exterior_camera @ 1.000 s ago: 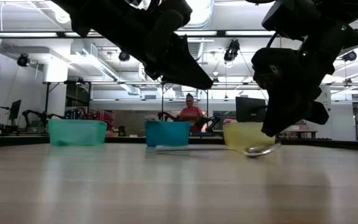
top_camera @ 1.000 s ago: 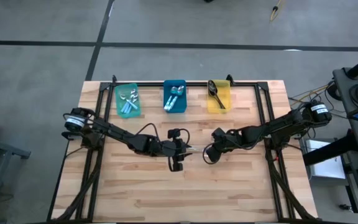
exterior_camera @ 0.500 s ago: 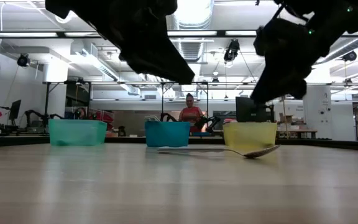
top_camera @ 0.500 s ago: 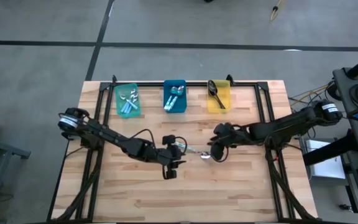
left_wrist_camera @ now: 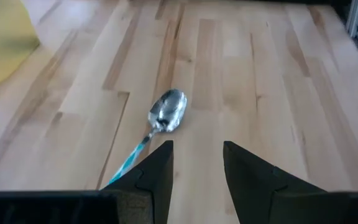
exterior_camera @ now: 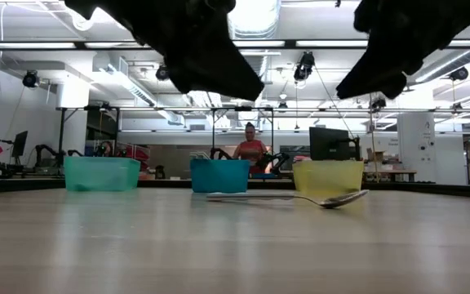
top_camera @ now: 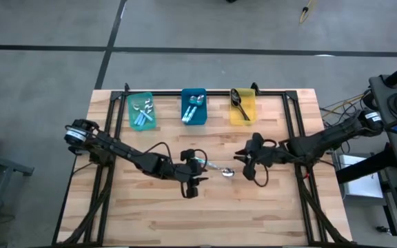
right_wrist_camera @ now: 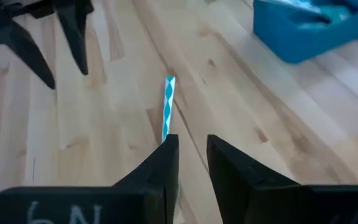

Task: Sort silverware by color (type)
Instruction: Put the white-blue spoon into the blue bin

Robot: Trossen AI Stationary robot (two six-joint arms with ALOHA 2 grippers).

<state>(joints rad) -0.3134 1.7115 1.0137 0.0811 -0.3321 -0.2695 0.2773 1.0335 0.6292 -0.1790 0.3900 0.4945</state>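
Note:
One spoon (top_camera: 220,169) with a shiny silver bowl and a light-blue handle lies flat on the wooden table between my two grippers. It also shows in the low view (exterior_camera: 300,197). My left gripper (top_camera: 201,168) is open and empty above the handle end. In the left wrist view the gripper (left_wrist_camera: 197,149) sits just short of the bowl (left_wrist_camera: 168,112), and the handle runs past the outer side of one finger. My right gripper (top_camera: 242,164) is open and empty, to the right of the bowl. In its wrist view the gripper (right_wrist_camera: 193,140) looks along the handle (right_wrist_camera: 168,102).
Three bins stand in a row at the far edge: a teal one (top_camera: 141,110) and a blue one (top_camera: 194,106) holding silver spoons with blue handles, and a yellow one (top_camera: 242,105) holding a dark spoon. Black frame rails run along the table's left and right sides.
My right gripper has drawn away from the spoon's bowl, going almost straight up. The spoon now lies flat on the table. My left gripper has moved a little toward the near left and risen.

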